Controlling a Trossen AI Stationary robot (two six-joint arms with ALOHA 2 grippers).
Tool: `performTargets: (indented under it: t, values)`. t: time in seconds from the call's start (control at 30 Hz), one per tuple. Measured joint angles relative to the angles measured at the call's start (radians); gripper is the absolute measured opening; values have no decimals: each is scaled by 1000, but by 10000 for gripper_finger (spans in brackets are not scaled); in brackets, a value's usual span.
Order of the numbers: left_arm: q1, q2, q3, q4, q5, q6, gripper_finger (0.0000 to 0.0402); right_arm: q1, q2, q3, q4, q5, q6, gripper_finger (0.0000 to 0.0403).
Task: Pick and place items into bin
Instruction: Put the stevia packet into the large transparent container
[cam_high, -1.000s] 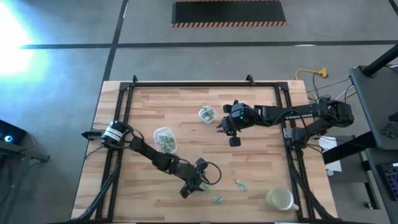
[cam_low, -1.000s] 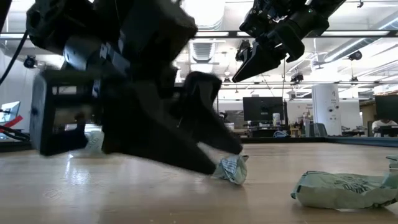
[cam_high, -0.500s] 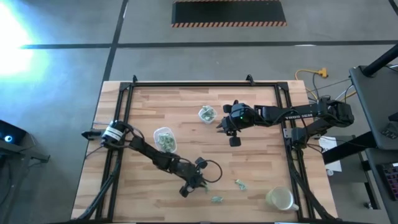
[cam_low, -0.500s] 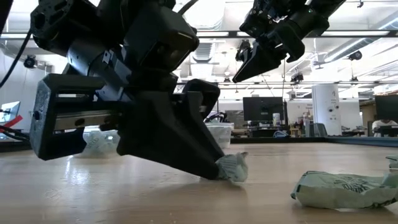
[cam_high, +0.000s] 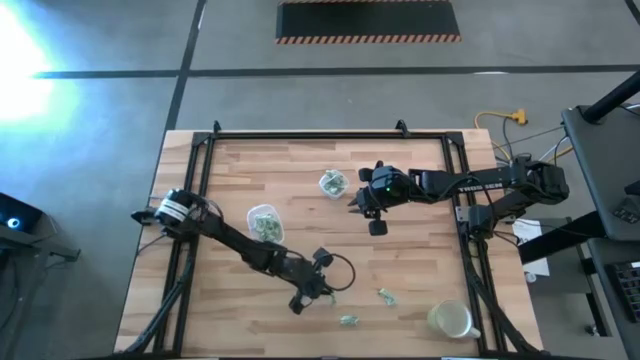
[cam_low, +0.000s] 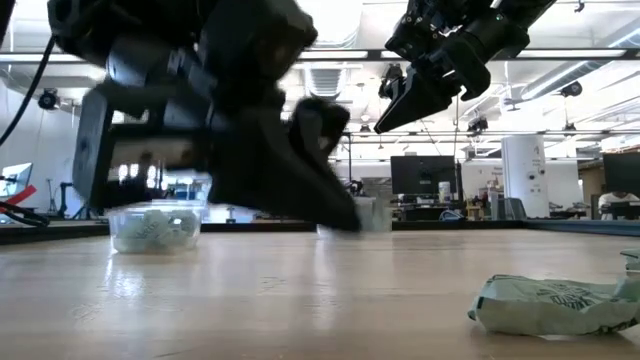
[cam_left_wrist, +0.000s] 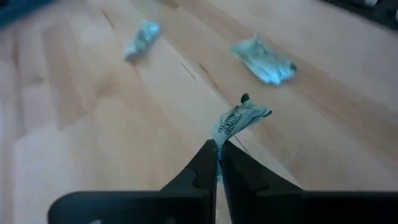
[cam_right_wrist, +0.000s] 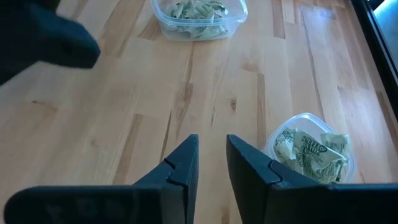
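My left gripper (cam_high: 326, 291) is near the table's front middle, shut on one small pale green-and-white wrapped item (cam_left_wrist: 239, 119). Two more items (cam_high: 386, 296) (cam_high: 349, 320) lie loose on the wood to its right, and they also show in the left wrist view (cam_left_wrist: 142, 37) (cam_left_wrist: 264, 59). Two clear containers (cam_high: 263, 224) (cam_high: 332, 183) hold several items. My right gripper (cam_right_wrist: 211, 155) hovers high beside the far container (cam_right_wrist: 314, 152), slightly open with nothing between its fingers. My left gripper pinches one end of the wrapped item (cam_left_wrist: 224, 132) between its two fingertips. The fingers slant down toward the table's right. The rest of the wrapper sticks out past the tips, crumpled, and it hangs above the table (cam_low: 372, 214).
A pale round cup-like bin (cam_high: 450, 320) stands at the near right corner. One loose item (cam_low: 560, 300) lies close to the low camera. Black rails (cam_high: 200, 170) frame the table's left, far and right sides. My left arm reaches over the wood between the containers and the near edge.
My left gripper has shut its open fingers on the small item on the table, then risen, lifting the item clear of the wood. My right gripper has kept still.
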Motion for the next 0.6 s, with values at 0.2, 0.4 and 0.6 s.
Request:
performTargets:
  t: [0.2, 0.4, 0.6]
  values:
    - [0, -89, -11, -61, -58, -3, 1, 0, 0, 0, 0, 0, 0, 79]
    - [-5, -200, -34, -327, -327, -30, 1, 0, 0, -1, 0, 0, 0, 73]
    - [-7, -297, -74, -605, -588, -202, 1, 0, 0, -4, 0, 0, -3, 69]
